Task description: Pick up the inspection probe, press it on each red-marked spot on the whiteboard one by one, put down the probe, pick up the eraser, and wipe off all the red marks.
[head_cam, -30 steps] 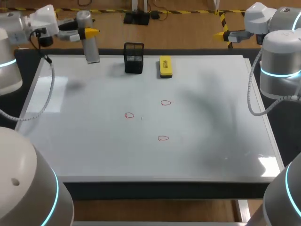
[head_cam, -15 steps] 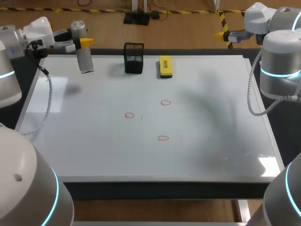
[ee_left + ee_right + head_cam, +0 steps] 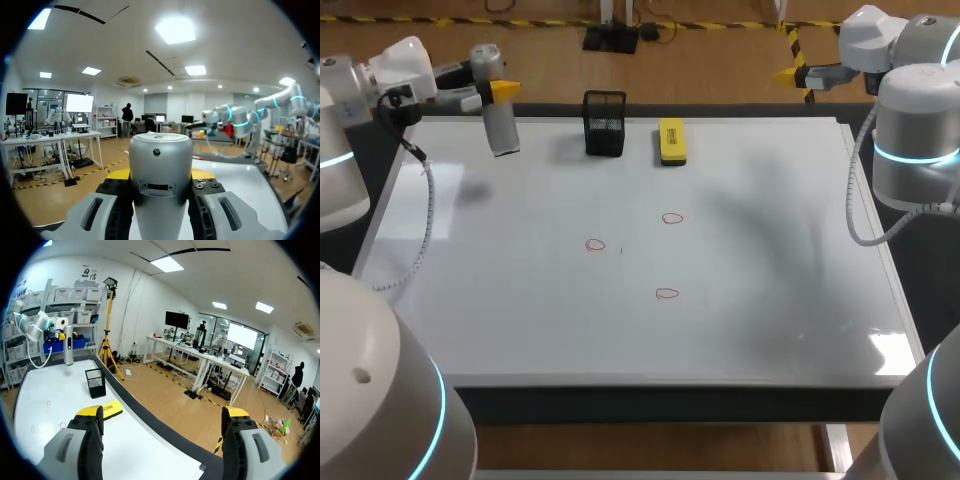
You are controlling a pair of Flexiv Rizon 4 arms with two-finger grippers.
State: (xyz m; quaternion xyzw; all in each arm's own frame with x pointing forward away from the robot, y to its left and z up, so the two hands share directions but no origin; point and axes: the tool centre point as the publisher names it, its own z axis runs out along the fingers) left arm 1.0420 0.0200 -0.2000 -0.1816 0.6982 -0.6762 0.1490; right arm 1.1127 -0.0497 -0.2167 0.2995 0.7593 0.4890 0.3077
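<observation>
Left gripper is clamped on the inspection probe, one yellow-tipped finger pressing each side of its grey barrel. I hold the probe near upright over the far left corner of the whiteboard, its shadow falling on the board nearer to me. My right gripper hangs by the board's far right corner, fingers spread wide with only air between them.

At the far edge stands a black mesh holder, upright. Its walls hide the inside, so I cannot tell what it contains. The yellow eraser lies flat on the board just to the holder's right, not touching it. Three red marks sit near the board's middle: one to the left, one farther back, and one nearest me.
</observation>
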